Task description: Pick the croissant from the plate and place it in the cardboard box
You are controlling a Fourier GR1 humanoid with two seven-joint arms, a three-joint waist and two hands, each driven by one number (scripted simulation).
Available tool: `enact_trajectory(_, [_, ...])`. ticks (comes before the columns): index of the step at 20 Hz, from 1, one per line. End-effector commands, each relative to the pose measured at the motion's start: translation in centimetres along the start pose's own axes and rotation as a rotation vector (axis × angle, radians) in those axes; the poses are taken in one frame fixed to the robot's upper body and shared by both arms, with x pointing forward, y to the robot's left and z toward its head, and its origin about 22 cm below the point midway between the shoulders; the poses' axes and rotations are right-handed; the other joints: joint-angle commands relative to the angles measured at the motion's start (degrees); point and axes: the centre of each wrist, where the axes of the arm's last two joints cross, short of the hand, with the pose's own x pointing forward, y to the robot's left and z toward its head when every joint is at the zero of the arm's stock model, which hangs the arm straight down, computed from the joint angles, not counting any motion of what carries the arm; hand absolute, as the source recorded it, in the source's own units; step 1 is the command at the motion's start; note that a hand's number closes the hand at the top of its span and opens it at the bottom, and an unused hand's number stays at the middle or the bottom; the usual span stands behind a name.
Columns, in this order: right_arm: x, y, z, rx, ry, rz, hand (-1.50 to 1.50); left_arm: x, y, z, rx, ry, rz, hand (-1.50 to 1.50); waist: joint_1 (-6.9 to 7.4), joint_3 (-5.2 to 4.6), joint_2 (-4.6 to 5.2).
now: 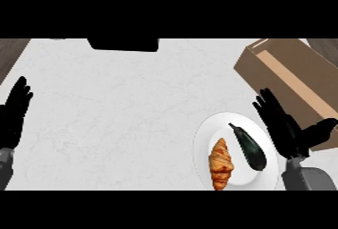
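Croissant [221, 164] sits on the plate [218, 127] at the bench's [119, 112] near edge. I see the right hand [284, 129] with fingers straight, holding nothing, between plate rim and cardboard box [290, 71]. Left hand [14, 112] rests open, far left.

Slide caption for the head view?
Croissant and eggplant on plate; open right hand at its right rim, cardboard box beyond; left hand rests far left.

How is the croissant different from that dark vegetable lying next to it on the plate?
The croissant is golden brown and ridged; the eggplant is almost black and smooth. The croissant lies straight up the view; the eggplant lies slanted, nearer the right hand. The eggplant looks a little longer. Both lie flat on the white plate, and neither is held.
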Motion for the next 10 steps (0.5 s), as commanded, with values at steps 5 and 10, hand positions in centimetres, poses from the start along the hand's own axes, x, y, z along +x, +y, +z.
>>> enact_trajectory(5, [14.2, 0.7, -1.3, -0.08, -0.377, 0.595, -1.5, 4.2, -3.6, 0.1, -0.264, -0.283, -0.061, 0.0, -4.05, 1.84, -2.86])
enact_trajectory(10, [17.1, 1.0, 0.8, -0.133, -0.289, 1.077, -1.5, 5.0, -6.1, 1.3, -0.432, -0.352, -0.037, 0.0, -4.25, 2.18, -2.11])
